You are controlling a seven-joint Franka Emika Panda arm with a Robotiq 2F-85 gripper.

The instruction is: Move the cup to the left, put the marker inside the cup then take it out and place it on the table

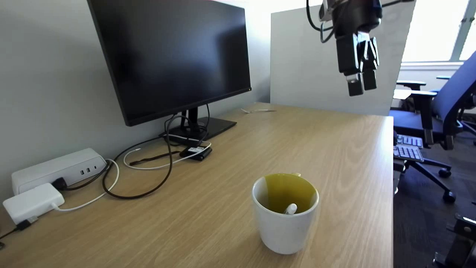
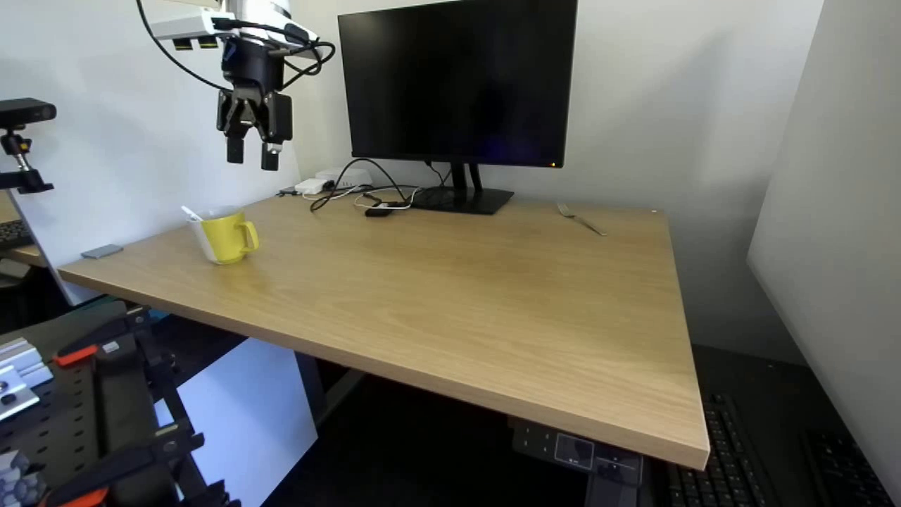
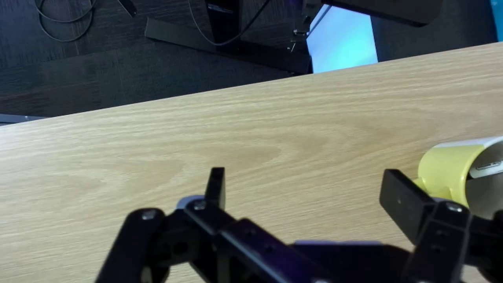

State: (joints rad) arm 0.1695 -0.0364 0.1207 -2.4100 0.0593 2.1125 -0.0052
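Note:
The cup (image 1: 284,234) stands upright on the table (image 1: 200,212) near the camera in an exterior view. It is also at the table's left end (image 2: 229,238), with its yellow handle showing. The marker stands tilted inside the cup; its pale end (image 1: 291,209) shows at the rim and sticks out above it (image 2: 190,213). Its lower part is hidden by the cup. My gripper (image 1: 362,86) (image 2: 252,155) is open and empty, high above the table and apart from the cup. In the wrist view the gripper (image 3: 304,184) has bare table between its fingers; the cup (image 3: 444,169) is at the right edge, partly cut off.
A monitor (image 2: 457,84) stands at the back of the table, with black and white cables (image 1: 171,163) by its base. A white power box (image 1: 59,169) and a white adapter (image 1: 33,203) lie against the wall. A fork (image 2: 581,220) lies at the back. A white panel (image 1: 327,67) borders one end.

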